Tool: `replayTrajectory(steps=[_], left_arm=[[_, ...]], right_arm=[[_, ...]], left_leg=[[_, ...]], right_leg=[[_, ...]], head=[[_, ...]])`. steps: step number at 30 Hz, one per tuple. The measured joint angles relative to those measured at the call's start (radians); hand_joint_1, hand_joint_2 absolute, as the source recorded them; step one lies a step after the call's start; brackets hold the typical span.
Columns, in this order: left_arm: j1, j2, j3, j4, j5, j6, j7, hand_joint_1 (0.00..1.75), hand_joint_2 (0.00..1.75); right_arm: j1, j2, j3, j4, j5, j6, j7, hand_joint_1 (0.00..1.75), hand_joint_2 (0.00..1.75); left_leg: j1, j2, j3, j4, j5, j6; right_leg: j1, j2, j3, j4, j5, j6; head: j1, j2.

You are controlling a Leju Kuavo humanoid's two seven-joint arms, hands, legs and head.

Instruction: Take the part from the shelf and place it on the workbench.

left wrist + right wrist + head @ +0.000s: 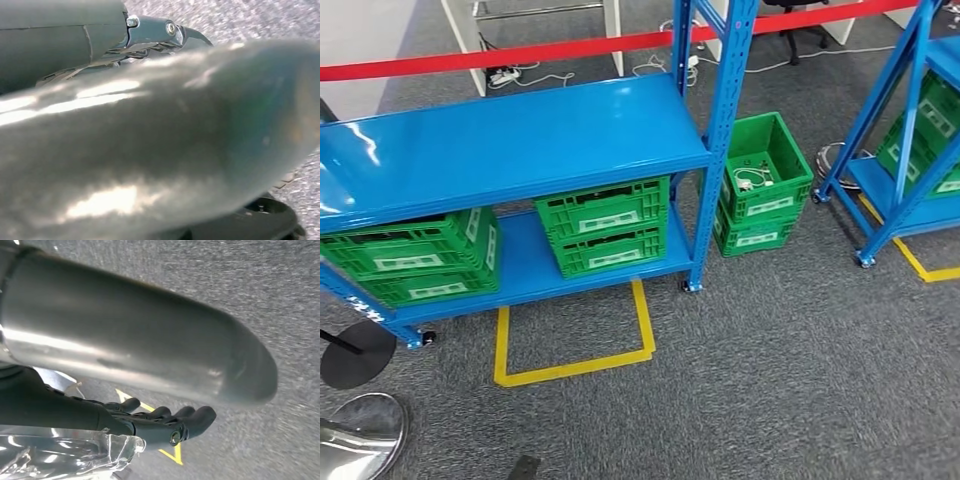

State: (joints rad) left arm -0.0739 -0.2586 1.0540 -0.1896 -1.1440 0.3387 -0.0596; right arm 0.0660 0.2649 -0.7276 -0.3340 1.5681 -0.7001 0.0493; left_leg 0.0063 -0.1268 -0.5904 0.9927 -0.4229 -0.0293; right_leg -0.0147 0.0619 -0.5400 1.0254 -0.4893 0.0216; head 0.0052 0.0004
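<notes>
Right hand (158,422): dark fingers (196,416) lie slightly curled side by side over grey carpet, nothing between them; a clear plastic film sits beside the wrist, not gripped as far as I can tell. Left hand (162,32): a bit of metal linkage shows past a blurred silver cover; cannot tell whether those fingers are apart or curled, or whether they carry anything.

Both arms seem to hang low, well apart from the shelf (516,140). Blue shelf ahead: top board bare, lower board carrying green crates (603,225), two stacked toward its right end and more (414,260) at its left end. Another stack of green crates (761,180) stands on the floor just beside the shelf's right post; small whitish bits lie in the top one. Which crate holds the part, cannot tell.

Yellow floor marking (573,365) sits in front of the shelf.

Judgement: approach step, pick not yet begun. Next calls for stepping up to the marking, finding the part, then reaching in.
</notes>
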Motion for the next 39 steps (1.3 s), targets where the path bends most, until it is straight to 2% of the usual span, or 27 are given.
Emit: replayTrajectory(steps=[1,3,4,5,6,7,8,10,11,12,14,15,16,18,19,20,22,39], left_arm=[[0.001,0.0,0.0,0.0,0.0,0.001,0.0,0.0,0.0],[-0.001,-0.001,0.0,0.0,0.0,0.001,0.0,0.0,0.0],[-0.003,0.0,0.0,0.0,0.0,0.001,0.0,0.0,0.0],[-0.003,0.0,0.0,0.0,0.0,0.001,0.0,0.0,0.0],[-0.002,0.0,0.0,0.0,0.0,0.001,0.0,0.0,0.0],[-0.001,0.0,0.0,0.0,0.0,0.001,0.0,0.0,0.0],[0.0,0.0,0.0,0.0,0.0,0.002,0.0,0.0,0.0],[-0.002,0.0,0.0,0.0,0.0,0.002,-0.001,0.0,0.0],[-0.005,0.0,0.0,0.0,0.0,0.003,-0.002,0.0,0.0],[-0.007,0.0,0.0,0.0,0.0,0.003,-0.004,0.0,0.0],[-0.008,0.0,0.0,0.0,0.0,0.005,-0.008,0.0,0.0],[-0.006,-0.001,0.0,0.0,0.0,0.007,-0.01,0.0,0.0],[-0.005,-0.001,0.0,0.0,-0.002,0.008,-0.012,0.0,0.0],[-0.005,-0.001,0.0,0.0,-0.006,0.01,-0.016,0.0,0.0],[-0.006,-0.002,0.0,0.0,-0.007,0.01,-0.017,0.0,0.0],[-0.005,-0.002,0.0,0.0,-0.008,0.01,-0.018,0.0,0.0],[-0.004,-0.002,-0.001,0.0,-0.01,0.01,-0.021,0.0,0.0],[0.0,0.006,-0.003,0.0,-0.019,0.005,-0.023,0.0,0.0]], right_arm=[[0.0,0.0,0.0,0.0,0.0,0.0,0.0,0.0,0.0],[0.001,0.0,0.0,-0.001,0.0,0.0,-0.001,0.0,0.0],[0.003,0.0,0.0,-0.001,0.0,0.0,-0.001,0.0,0.0],[0.004,0.0,0.0,-0.001,0.0,0.0,-0.001,0.0,0.0],[0.004,0.0,-0.001,-0.001,0.0,0.0,-0.001,0.0,0.0],[0.004,0.0,-0.001,-0.001,0.0,0.0,-0.002,0.0,0.0],[0.002,0.0,-0.001,-0.001,0.0,0.0,-0.002,0.0,0.0],[0.0,0.0,-0.001,-0.001,0.0,0.0,-0.003,0.0,0.0],[0.0,0.0,-0.001,-0.001,0.0,0.0,-0.003,0.0,0.0],[0.0,0.0,-0.001,-0.001,0.0,0.0,-0.004,0.0,0.0],[-0.001,0.0,-0.002,0.001,-0.011,0.001,-0.01,0.0,0.0],[-0.006,0.0,-0.006,0.005,-0.026,0.007,-0.016,0.0,0.0],[-0.012,0.0,-0.013,0.014,-0.046,0.02,-0.023,0.0,0.0],[-0.028,-0.004,-0.034,0.04,-0.085,0.065,-0.035,0.0,0.0],[-0.034,-0.007,-0.044,0.053,-0.098,0.086,-0.039,0.0,0.0],[-0.039,-0.01,-0.052,0.064,-0.106,0.104,-0.043,0.0,0.0],[-0.044,-0.014,-0.064,0.082,-0.111,0.128,-0.05,0.0,0.0],[-0.056,-0.031,-0.101,0.136,-0.122,0.198,-0.032,0.0,0.0]], left_leg=[[-0.002,0.023,-0.012,0.023,-0.016,-0.004],[-0.006,0.086,-0.065,0.135,-0.08,-0.011],[-0.006,0.104,-0.098,0.206,-0.112,-0.012],[-0.006,0.113,-0.123,0.26,-0.13,-0.013],[-0.006,0.116,-0.132,0.281,-0.129,-0.012],[-0.006,0.117,-0.122,0.264,-0.109,-0.009],[-0.008,0.123,-0.092,0.212,-0.077,-0.005],[-0.017,0.17,-0.018,0.076,-0.024,0.009],[-0.021,0.193,0.007,0.028,-0.013,0.016],[-0.025,0.207,0.018,0.004,-0.012,0.021],[-0.025,0.195,0.019,-0.004,-0.014,0.03],[-0.023,0.186,0.021,-0.007,-0.012,0.034],[-0.022,0.179,0.023,-0.008,-0.012,0.036],[-0.022,0.17,0.027,-0.006,-0.014,0.036],[-0.024,0.167,0.027,-0.003,-0.016,0.035],[-0.024,0.164,0.028,-0.003,-0.018,0.036],[-0.024,0.162,0.027,-0.003,-0.017,0.037],[-0.021,0.162,0.027,-0.004,-0.016,0.036]], right_leg=[[-0.001,-0.013,0.001,-0.002,0.002,-0.006],[0.002,-0.042,0.001,-0.004,0.002,-0.014],[0.004,-0.059,0.0,-0.004,0.001,-0.016],[0.006,-0.075,0.0,-0.004,0.0,-0.018],[0.008,-0.089,0.0,-0.004,-0.001,-0.02],[0.009,-0.102,0.001,-0.004,-0.003,-0.02],[0.011,-0.114,0.003,-0.004,-0.004,-0.02],[0.016,-0.134,0.008,-0.002,-0.009,-0.015],[0.019,-0.144,0.009,-0.002,-0.012,-0.012],[0.022,-0.153,0.008,-0.002,-0.014,-0.008],[0.024,-0.171,0.012,-0.005,-0.019,0.001],[0.023,-0.163,0.013,-0.001,-0.025,0.007],[0.023,-0.151,0.014,-0.004,-0.027,0.004],[0.022,-0.121,0.015,-0.007,-0.026,-0.009],[0.022,-0.119,0.018,-0.015,-0.019,-0.015],[0.021,-0.12,0.02,-0.017,-0.016,-0.012],[0.021,-0.12,0.021,-0.02,-0.013,-0.002],[0.023,-0.12,0.02,-0.021,-0.012,0.001]], head=[[-0.005,0.0],[-0.015,0.0],[-0.017,0.0],[-0.016,0.0],[-0.017,0.0],[-0.017,0.0],[-0.017,0.0],[-0.017,0.0],[-0.017,0.0],[-0.016,0.0],[-0.016,0.0],[-0.016,0.0],[-0.013,0.0],[-0.007,0.0],[-0.003,0.0],[-0.002,0.0],[0.0,0.0],[0.0,0.0]])
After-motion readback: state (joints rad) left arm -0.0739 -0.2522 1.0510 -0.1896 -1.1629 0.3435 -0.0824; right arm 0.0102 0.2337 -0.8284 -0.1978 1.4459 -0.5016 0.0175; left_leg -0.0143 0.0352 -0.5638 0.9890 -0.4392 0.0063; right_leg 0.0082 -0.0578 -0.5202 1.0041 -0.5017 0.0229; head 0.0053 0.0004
